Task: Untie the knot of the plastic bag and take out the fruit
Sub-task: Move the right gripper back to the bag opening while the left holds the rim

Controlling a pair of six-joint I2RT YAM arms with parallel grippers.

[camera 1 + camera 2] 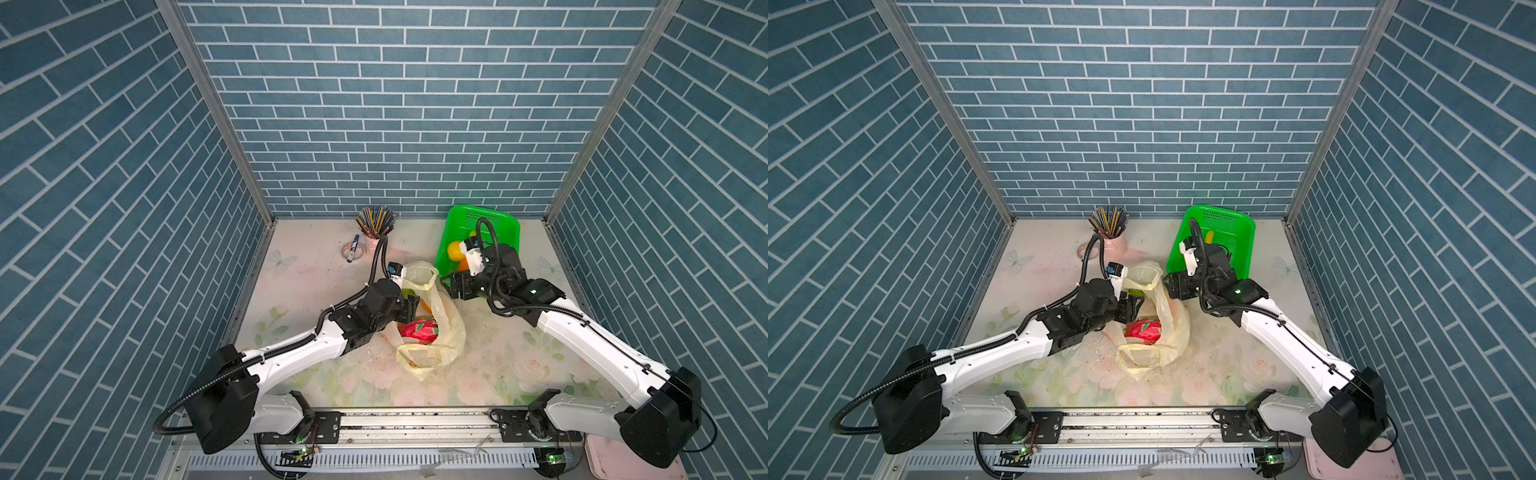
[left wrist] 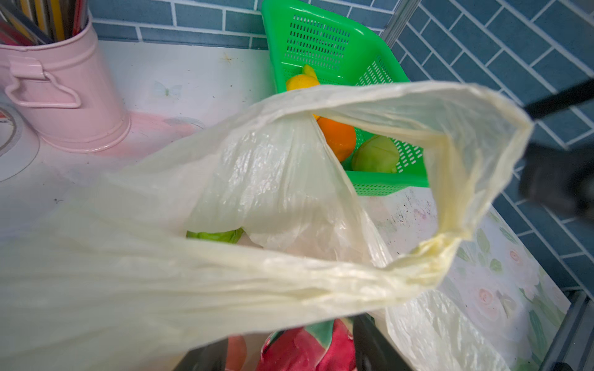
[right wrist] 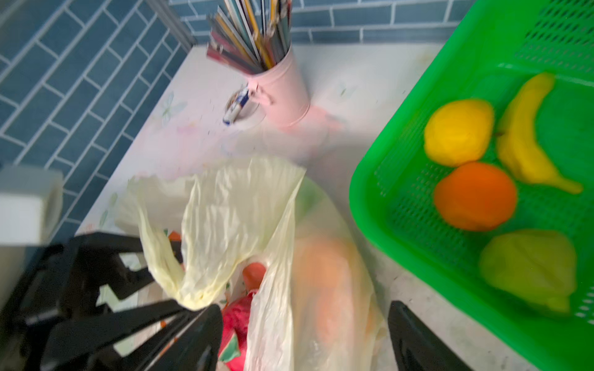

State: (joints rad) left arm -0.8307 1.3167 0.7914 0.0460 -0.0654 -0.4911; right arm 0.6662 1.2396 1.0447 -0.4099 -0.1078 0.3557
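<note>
Two pincers here, and as far as I can see neither one is actually holding anything.

The left pincer (image 1: 410,308) is down in the mouth of the plastic bag (image 1: 451,332). Its fingers are apart on either side of the dragon fruit (image 2: 308,350), and I can't tell if they touch it. There's no knot in sight, the handles are just loose loops. One handle loop (image 2: 466,167) billows up right ahead of that pincer. In the right wrist view, film also lies over its fingers. Just beyond its tips there's an orange (image 1: 426,305) and a green fruit (image 2: 215,236) tucked under the film.

My worry is that if it closes now it pinches film along with the fruit. Then lifting drags the whole bag up and spills the rest over the worktop (image 1: 498,365). That draped loop could also snag on the way out.

The right pincer (image 1: 451,286) has its jaws wide apart and empty, with the bag on its inner side and the green basket (image 1: 494,216) on its outer side. So nothing pins the bag down. It's also close to the left one, so a reach into the mouth could bump them together.

The basket already holds a yellow fruit (image 3: 458,131), a banana (image 3: 527,128), another orange and a green one.
</note>
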